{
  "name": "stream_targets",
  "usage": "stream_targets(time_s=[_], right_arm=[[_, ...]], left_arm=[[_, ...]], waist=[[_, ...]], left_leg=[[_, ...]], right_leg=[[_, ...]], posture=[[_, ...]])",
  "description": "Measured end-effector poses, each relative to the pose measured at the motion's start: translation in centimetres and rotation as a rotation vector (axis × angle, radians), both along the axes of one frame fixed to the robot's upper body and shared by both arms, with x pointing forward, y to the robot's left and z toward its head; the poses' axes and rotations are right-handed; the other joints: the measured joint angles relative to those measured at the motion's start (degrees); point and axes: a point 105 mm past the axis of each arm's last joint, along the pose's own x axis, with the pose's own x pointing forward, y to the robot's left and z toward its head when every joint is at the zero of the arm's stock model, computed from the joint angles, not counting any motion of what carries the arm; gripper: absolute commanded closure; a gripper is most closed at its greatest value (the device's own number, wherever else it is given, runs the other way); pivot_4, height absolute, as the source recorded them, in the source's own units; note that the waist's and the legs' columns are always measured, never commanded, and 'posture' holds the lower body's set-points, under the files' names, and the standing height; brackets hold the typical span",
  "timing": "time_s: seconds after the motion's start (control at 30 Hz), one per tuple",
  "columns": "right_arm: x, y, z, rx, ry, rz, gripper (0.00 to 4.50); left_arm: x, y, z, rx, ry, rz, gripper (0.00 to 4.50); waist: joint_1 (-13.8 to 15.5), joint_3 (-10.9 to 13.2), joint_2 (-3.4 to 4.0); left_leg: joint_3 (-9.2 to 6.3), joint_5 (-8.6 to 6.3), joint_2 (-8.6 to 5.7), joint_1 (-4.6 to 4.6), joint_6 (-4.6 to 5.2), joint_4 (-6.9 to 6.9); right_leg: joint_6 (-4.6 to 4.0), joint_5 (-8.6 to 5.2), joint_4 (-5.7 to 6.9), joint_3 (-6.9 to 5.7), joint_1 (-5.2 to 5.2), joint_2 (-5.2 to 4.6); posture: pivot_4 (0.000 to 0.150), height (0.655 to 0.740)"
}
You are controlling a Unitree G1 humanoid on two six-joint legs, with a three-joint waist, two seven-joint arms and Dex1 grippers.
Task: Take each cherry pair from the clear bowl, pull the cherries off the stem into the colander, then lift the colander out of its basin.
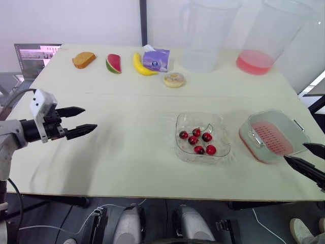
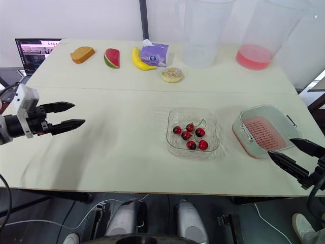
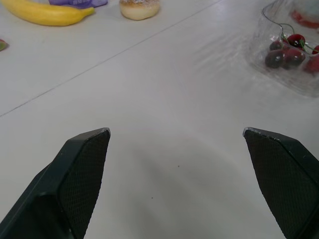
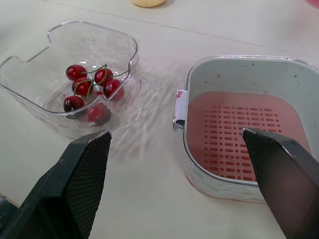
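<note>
— Well, nothing is picked yet. The right gripper (image 4: pixel 175 132) hangs with its jaws spread wide and empty. The clear bowl (image 4: pixel 75 22) sits just ahead of one finger and the basin (image 4: pixel 224 74) ahead of the other.
— And the left?
— The left gripper (image 3: pixel 176 130) is parted too, with tabletop (image 3: pixel 164 74) between its jaws and the bowl well off beyond one fingertip.
— So where's the fruit?
— All the cherries (image 4: pixel 89 89) are bunched on the bowl's floor, green stems (image 4: pixel 94 69) arching over them. The pink colander (image 4: pixel 234 134) sits nested in the basin with no fruit in it.
— How would you grab them?
— They look small, light, glossy and round, so I'd expect them to squirt out of a hard pinch. The stem looks the safer hold, thin and bendy but easy to miss. Go gently on the fruit; it could bruise.
— And the colander?
— Light, stiff plastic, I'd judge. That metal tab (image 4: pixel 178 107) at its rim may be a handle, though it's hard to be sure from here.
</note>
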Motion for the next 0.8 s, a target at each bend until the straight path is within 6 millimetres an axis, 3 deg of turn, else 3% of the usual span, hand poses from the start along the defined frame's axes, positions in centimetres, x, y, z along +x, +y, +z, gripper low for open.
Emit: stream_targets(time_s=[0.8], right_arm=[[-0.01,-0.23,-0.14,-0.011,0.003,-0.015,0.02]], left_arm=[[0.1,0.03,0.11,-0.004,-0.002,0.007,0.0]], waist=[[-0.01,0.0,0.01]], left_leg=[[0.0,0.0,0.0,0.0,0.0,-0.01]], right_leg=[[-0.15,-0.08,-0.01,0.0,-0.01,-0.03]], posture=[[0.15,0.74]])
